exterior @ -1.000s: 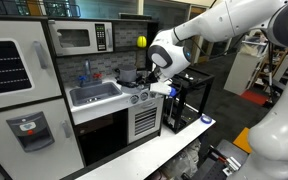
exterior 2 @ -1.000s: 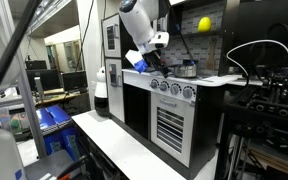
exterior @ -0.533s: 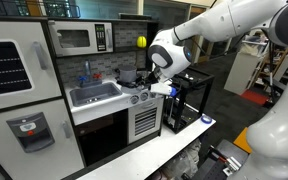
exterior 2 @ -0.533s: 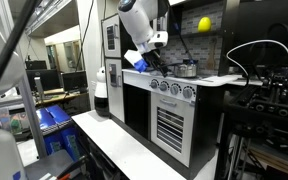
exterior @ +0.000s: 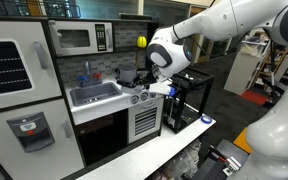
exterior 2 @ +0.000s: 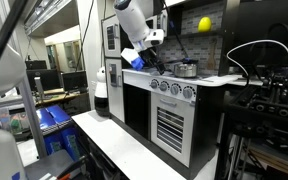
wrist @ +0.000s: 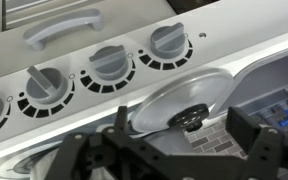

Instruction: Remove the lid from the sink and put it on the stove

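In the wrist view the lid point(wrist: 179, 100), a grey disc with a black knob, lies tilted on the stove point(wrist: 104, 70), just behind its row of knobs. My gripper point(wrist: 184, 138) hangs open just above it. The dark fingers point(wrist: 246, 130) stand either side of the lid's knob without touching it. In both exterior views the gripper point(exterior: 147, 81) point(exterior 2: 136, 58) hovers over the stove point(exterior: 141, 98) point(exterior 2: 174, 88) and partly hides the lid. The light grey sink point(exterior: 94, 95) sits beside the stove, and I see nothing in it.
A shiny pot point(exterior 2: 185, 70) stands at the back of the cooktop. A microwave point(exterior: 76, 39) hangs above the sink and a yellow ball point(exterior: 141, 42) is near the back wall. A black frame point(exterior: 189, 100) stands beside the toy kitchen.
The gripper has lifted slightly up and away from the stove top. Its jaws stay open and the lid stays on the stove.
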